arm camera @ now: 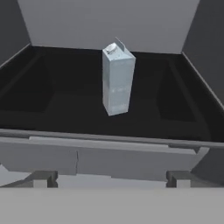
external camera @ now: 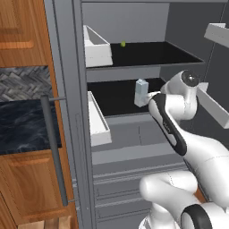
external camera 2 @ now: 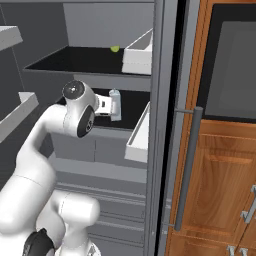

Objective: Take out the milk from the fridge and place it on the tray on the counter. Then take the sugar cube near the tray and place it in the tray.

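The milk point(arm camera: 118, 78), a pale bluish carton with a gabled top, stands upright on the black middle shelf point(arm camera: 65, 113) of the open grey fridge point(external camera: 67, 67). It also appears as the milk point(external camera: 142, 93) in the left base view and the milk point(external camera 2: 115, 105) in the right base view. My gripper point(arm camera: 111, 180) is open at the shelf's front edge, level with the carton and a short way in front of it, with nothing between its fingers point(arm camera: 43, 179). At the far left of the left base view is a strip of the black counter point(external camera: 20, 125). The tray and the sugar cube are out of view.
White bins point(external camera: 96, 47) point(external camera: 98, 120) hang at the left of the two shelves, and door bins point(external camera: 212, 107) point(external camera 2: 17, 112) flank my arm. A small green fruit point(external camera: 123, 44) lies on the upper shelf. The fridge's dark bar handle point(external camera 2: 187, 165) stands beside wooden cabinets point(external camera 2: 220, 200).
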You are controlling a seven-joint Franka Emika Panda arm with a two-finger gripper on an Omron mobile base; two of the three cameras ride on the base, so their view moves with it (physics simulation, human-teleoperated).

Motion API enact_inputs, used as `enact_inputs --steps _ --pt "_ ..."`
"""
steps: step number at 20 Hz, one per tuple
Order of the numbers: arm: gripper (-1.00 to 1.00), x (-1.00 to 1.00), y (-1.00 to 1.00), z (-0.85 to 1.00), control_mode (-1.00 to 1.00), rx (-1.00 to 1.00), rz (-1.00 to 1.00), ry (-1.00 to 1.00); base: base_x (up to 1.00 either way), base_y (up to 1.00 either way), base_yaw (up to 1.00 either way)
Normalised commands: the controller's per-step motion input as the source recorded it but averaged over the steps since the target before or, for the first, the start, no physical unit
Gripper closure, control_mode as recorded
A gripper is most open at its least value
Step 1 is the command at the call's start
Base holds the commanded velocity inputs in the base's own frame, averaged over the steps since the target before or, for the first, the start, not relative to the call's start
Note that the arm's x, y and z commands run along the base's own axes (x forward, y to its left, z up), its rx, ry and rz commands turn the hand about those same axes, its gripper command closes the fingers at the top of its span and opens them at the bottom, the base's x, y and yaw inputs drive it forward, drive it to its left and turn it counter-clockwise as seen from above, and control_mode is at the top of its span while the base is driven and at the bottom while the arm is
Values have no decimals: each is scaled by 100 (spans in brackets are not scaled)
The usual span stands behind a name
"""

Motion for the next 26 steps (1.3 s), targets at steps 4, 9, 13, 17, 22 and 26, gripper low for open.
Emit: enact_inputs --steps 4,9,13,17,22,26 --pt "-100 49 -2 0 -100 6 11 0 0 0 0" --pt "-100 43 0 0 -100 1 8 -9 0 0 0" --pt "-100 11 0 0 -100 0 0 -26 0 0 0" --pt "-100 17 0 0 -100 0 0 -19 0 0 0" --pt "-100 31 -4 0 -100 0 5 -2 0 0 0" --pt "-100 44 -14 -4 -100 0 4 0 0 0 0"
